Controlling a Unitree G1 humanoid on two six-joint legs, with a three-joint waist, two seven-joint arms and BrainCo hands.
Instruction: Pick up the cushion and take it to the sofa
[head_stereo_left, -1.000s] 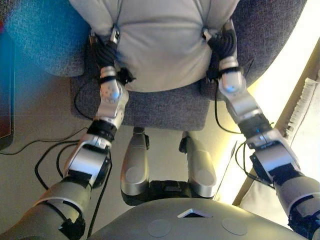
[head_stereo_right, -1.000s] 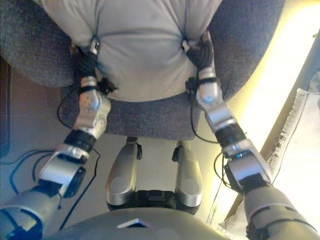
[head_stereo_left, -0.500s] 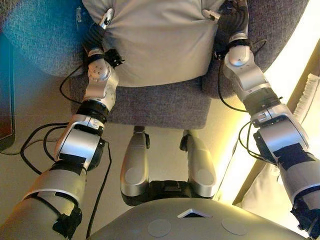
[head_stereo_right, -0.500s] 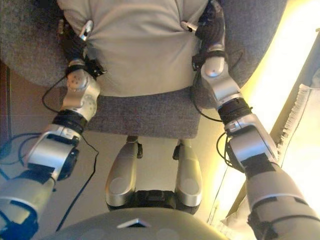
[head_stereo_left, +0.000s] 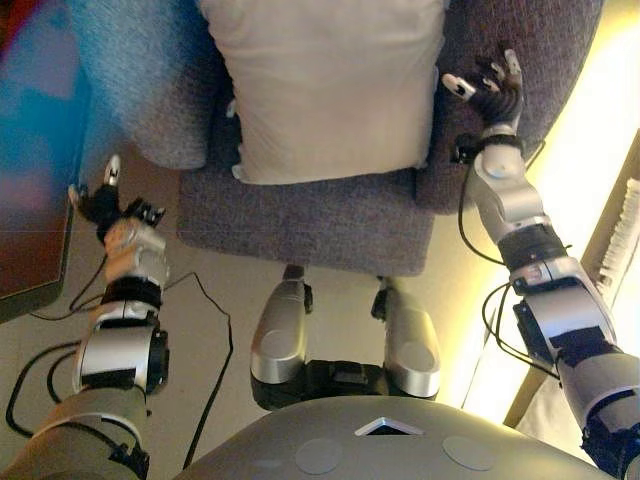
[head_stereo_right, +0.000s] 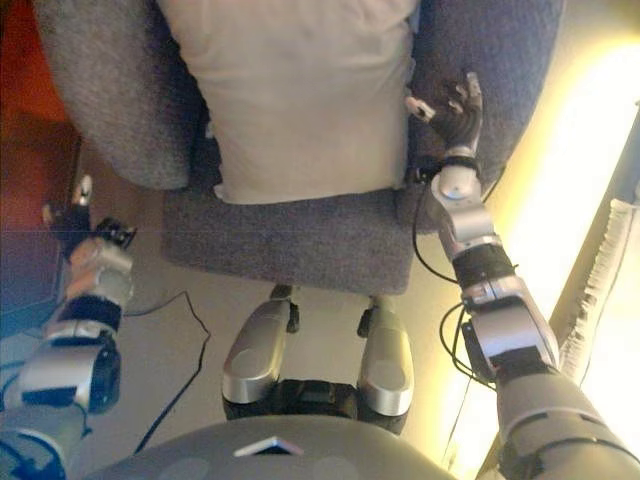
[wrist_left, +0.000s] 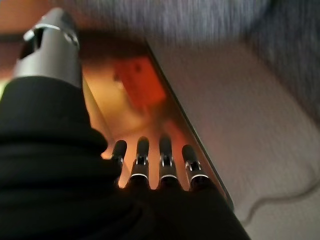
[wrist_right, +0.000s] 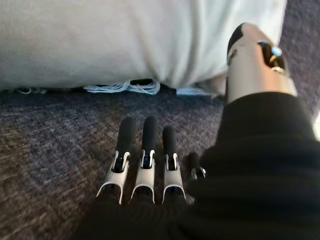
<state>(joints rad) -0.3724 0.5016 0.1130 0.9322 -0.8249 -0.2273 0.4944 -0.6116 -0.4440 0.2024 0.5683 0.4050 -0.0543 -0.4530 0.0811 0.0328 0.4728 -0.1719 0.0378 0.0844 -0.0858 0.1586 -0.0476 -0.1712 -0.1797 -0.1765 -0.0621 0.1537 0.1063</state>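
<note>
The beige cushion (head_stereo_left: 330, 80) lies on the seat of the grey sofa (head_stereo_left: 310, 215), leaning toward its back, with no hand on it. My right hand (head_stereo_left: 490, 90) is open with fingers spread over the sofa's right arm, just beside the cushion's right edge. In the right wrist view its straight fingers (wrist_right: 145, 150) hover above grey fabric, with the cushion (wrist_right: 125, 40) ahead. My left hand (head_stereo_left: 105, 205) is open, off the sofa's left side, well above the floor. In the left wrist view its fingers (wrist_left: 150, 160) are straight and hold nothing.
A dark reddish panel (head_stereo_left: 35, 150) stands on the floor at the left, close to my left hand. A black cable (head_stereo_left: 215, 340) trails over the floor. A white fringed cloth (head_stereo_left: 625, 230) lies at the right beyond a wooden edge.
Both hands have let go of the cushion and opened. The left hand has swung out left off the sofa. The right hand has moved right, over the sofa's arm.
</note>
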